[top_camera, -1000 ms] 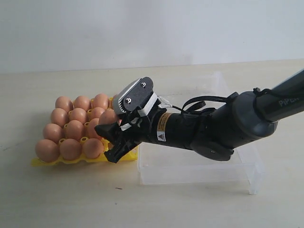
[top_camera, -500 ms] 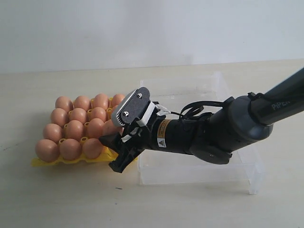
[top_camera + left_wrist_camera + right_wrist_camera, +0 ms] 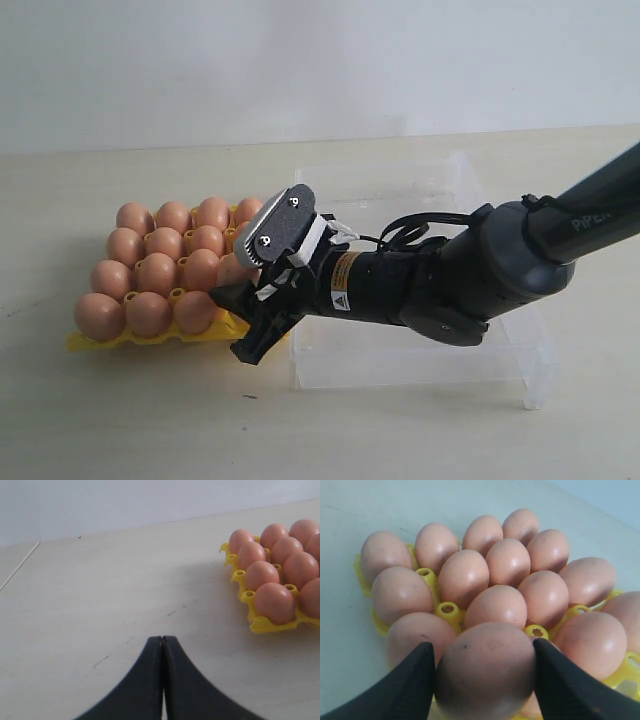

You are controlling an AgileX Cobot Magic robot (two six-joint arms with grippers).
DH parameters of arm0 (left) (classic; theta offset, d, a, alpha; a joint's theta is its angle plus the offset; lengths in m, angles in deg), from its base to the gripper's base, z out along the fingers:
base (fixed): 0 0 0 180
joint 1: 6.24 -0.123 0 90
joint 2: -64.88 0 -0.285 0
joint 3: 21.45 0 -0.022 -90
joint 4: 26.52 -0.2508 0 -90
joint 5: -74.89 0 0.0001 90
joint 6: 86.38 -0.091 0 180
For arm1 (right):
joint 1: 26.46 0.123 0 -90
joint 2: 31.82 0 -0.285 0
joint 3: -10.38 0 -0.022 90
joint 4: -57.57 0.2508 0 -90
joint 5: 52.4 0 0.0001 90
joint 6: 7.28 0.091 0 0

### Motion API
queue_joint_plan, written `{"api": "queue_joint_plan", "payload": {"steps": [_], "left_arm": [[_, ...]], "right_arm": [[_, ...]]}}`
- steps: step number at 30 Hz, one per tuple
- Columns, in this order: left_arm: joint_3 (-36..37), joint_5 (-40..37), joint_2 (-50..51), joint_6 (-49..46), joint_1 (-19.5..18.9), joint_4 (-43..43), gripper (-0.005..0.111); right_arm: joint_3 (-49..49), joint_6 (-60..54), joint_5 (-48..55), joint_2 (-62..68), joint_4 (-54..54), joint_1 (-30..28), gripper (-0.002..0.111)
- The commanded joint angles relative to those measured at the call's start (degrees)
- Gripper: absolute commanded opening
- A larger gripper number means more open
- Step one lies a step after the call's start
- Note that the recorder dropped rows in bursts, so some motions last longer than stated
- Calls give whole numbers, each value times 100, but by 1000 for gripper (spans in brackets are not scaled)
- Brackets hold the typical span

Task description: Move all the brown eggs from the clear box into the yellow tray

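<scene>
1. Broadly, you are looking at a pale cream tabletop [image 3: 150,420] with a faint grain. It meets a plain off-white wall [image 3: 300,60] along a straight line at the back.
2. Your left wrist view shows a few thin dark scuff marks [image 3: 172,612] on that surface. A fine seam line [image 3: 20,565] runs off toward one edge.
3. The yellow tray [image 3: 100,342] lies flat on the tabletop, on the left of the exterior view. It is packed with brown eggs [image 3: 160,270] standing in rows.
4. The clear box [image 3: 400,362] sits just beside the tray on its right, also flat on the tabletop. Your right arm reaches across above it.
5. Your right claw [image 3: 250,322] tilts down at the tray corner nearest the camera and the box. Its two black fingers [image 3: 415,680] pinch one brown egg [image 3: 485,675] from both sides. Whether that egg rests in a cup cannot be told.
6. Your left claw [image 3: 162,642] is pressed together with nothing between its fingers. It is over bare tabletop, apart from the tray.
</scene>
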Motion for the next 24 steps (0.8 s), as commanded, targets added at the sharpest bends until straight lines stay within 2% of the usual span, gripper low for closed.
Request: {"api": "queue_joint_plan", "payload": {"steps": [1, 14, 20, 24], "left_arm": [[-23, 52, 4, 26, 34, 14, 0], [-23, 52, 4, 26, 34, 14, 0], [-23, 52, 4, 26, 34, 14, 0], [-23, 52, 4, 26, 34, 14, 0]], "right_arm": [[-36, -24, -94, 13, -32, 9, 55], [-36, -24, -150, -5, -32, 9, 57], [-36, 40, -72, -516, -9, 9, 57], [70, 982, 452, -1434, 118, 9, 54]]}}
